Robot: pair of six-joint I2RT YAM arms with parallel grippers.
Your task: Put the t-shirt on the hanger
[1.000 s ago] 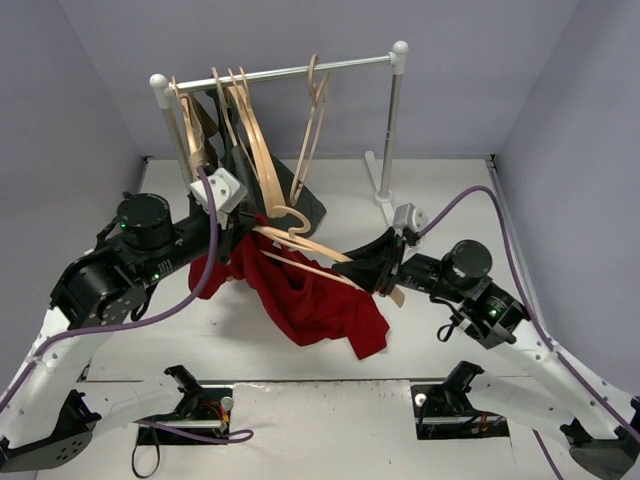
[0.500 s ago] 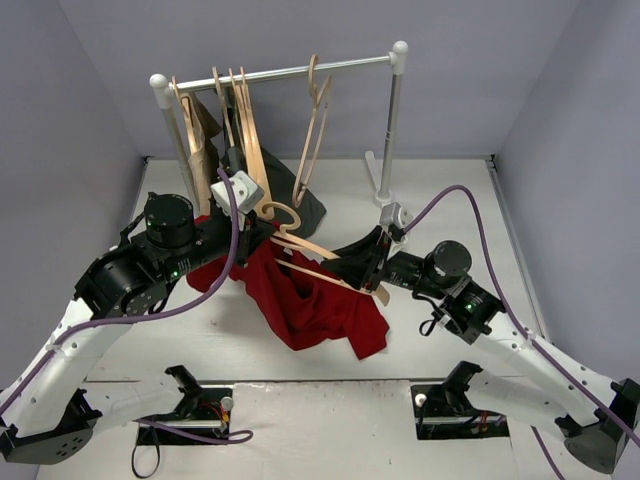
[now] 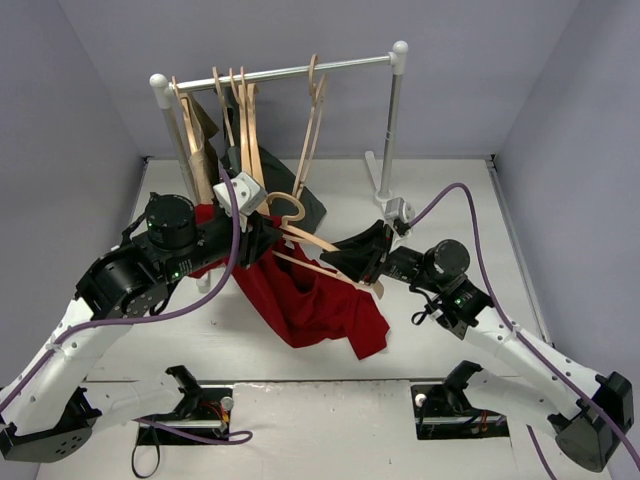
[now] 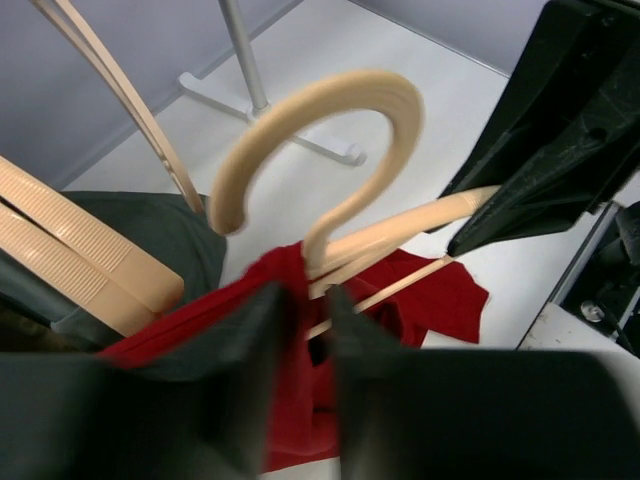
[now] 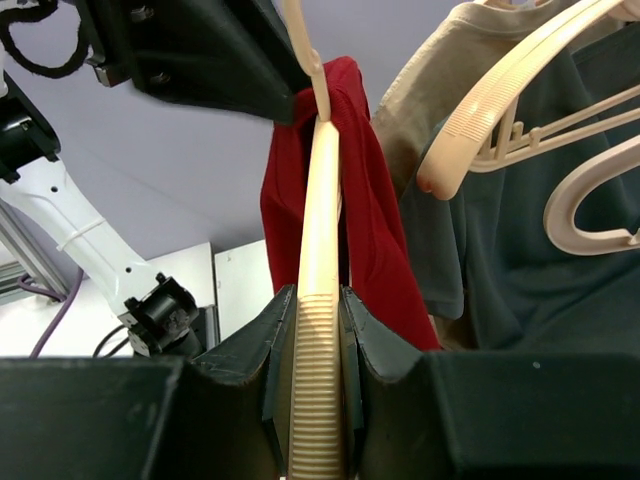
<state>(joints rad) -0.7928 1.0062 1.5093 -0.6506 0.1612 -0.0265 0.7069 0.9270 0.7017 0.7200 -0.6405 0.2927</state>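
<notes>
**Top view.**
- T-shirt [image 3: 315, 305]: plain dark red, bunched. It hangs from centre frame down to the surface [image 3: 440, 190], and its lower folds lie there.
- Hanger [image 3: 318, 240]: light wood with a curved hook, tilted. It is held off the surface at centre, with red cloth draped under its arms.
- Left hand [image 3: 268, 232]: at the hanger's neck, just left of centre.
- Right hand [image 3: 352, 262]: at the hanger's lower right end.
- Rack [image 3: 300, 72]: upper centre. It carries spare hangers [image 3: 312, 110], a beige garment [image 3: 203, 150] and a green garment [image 3: 312, 205].

**Left wrist view.**
- Left hand [image 4: 308, 300]: pinched together on the t-shirt [image 4: 420, 295], right beside the neck of the hanger [image 4: 330, 110].
- The hook arches above at centre.
- Right hand [image 4: 490, 215]: black, upper right, at the far end of the hanger arm.
- Green garment [image 4: 170, 235]: left.

**Right wrist view.**
- Right hand [image 5: 320, 400]: clamped on the ribbed end of the hanger [image 5: 322, 250], with one finger [image 5: 270, 380] on each side.
- T-shirt [image 5: 370, 220]: hanging behind that arm, at centre.
- Left hand [image 5: 285, 95]: upper left, at the hanger's far end.
- Beige garment [image 5: 450, 70], green garment [image 5: 540, 250] and spare hangers [image 5: 520, 90]: right.
</notes>
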